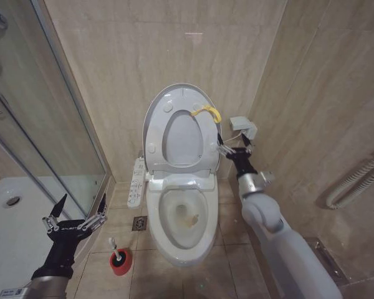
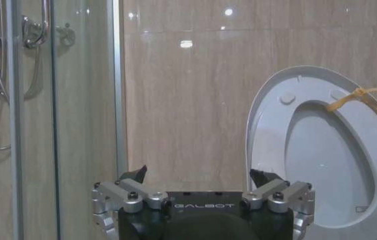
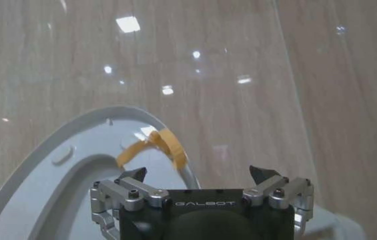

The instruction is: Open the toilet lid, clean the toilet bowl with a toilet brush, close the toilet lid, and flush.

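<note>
The toilet lid (image 1: 154, 118) stands raised against the back wall, with the seat ring (image 1: 202, 140) up against it and a yellow strap (image 1: 207, 113) at its top edge. The toilet bowl (image 1: 186, 215) lies uncovered, with yellowish-brown stains inside. My right gripper (image 1: 222, 148) hangs open just beside the lid's right edge, below the strap (image 3: 150, 146); the right wrist view shows the open right gripper (image 3: 197, 173) in front of the lid (image 3: 48, 175). My left gripper (image 1: 82, 200) is open and holds nothing, low at the left, above the toilet brush (image 1: 114, 246) in its red holder (image 1: 119, 263). In the left wrist view the left gripper (image 2: 198, 173) faces the wall, with the lid (image 2: 275, 130) to one side.
A white remote panel (image 1: 137, 181) hangs at the toilet's left side, above a floor drain (image 1: 140, 223). The glass shower door (image 1: 62, 112) and the white shower tray (image 1: 12, 237) close off the left. A grey box (image 1: 243, 128) and a coiled white hose are on the right wall.
</note>
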### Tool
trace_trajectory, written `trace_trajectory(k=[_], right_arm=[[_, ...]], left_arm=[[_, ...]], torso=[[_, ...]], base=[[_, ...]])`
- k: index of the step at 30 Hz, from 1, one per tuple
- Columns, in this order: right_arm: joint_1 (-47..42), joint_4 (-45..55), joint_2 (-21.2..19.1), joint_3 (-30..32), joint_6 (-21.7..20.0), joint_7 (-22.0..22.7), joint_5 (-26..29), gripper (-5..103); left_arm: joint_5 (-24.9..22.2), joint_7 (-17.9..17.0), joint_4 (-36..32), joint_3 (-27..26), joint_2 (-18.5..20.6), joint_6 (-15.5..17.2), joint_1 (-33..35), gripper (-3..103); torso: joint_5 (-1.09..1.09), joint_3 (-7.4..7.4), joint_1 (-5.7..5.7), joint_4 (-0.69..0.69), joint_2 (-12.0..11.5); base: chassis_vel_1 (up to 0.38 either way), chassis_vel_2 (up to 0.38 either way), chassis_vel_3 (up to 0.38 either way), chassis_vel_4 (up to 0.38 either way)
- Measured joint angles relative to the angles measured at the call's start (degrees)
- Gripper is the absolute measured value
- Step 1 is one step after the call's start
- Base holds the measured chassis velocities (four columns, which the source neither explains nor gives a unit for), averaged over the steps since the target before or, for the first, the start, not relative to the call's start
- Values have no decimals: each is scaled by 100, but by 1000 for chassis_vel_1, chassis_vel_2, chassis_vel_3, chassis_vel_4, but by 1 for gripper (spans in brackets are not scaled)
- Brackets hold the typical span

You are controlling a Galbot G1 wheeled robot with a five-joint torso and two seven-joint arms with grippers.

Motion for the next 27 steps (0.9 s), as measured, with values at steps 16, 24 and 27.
trace_trajectory(k=[16, 24, 27], right_arm=[[-2385, 1386, 170, 752, -450, 345, -846, 100], [-3424, 2282, 708, 1241, -359, 65, -1065, 100], [-3857, 2514, 839, 1455, -212, -171, -1195, 100]], left_arm=[[0, -1, 0, 0, 0, 0, 0, 100], [0, 0, 0, 0, 0, 0, 0, 100], [0, 0, 0, 0, 0, 0, 0, 100]], torso=[[-1, 0, 0, 1, 0], [-2, 0, 0, 0, 1], [-1, 0, 0, 0, 0]], base=[[0, 0, 0, 0], [0, 0, 0, 0], [0, 0, 0, 0]])
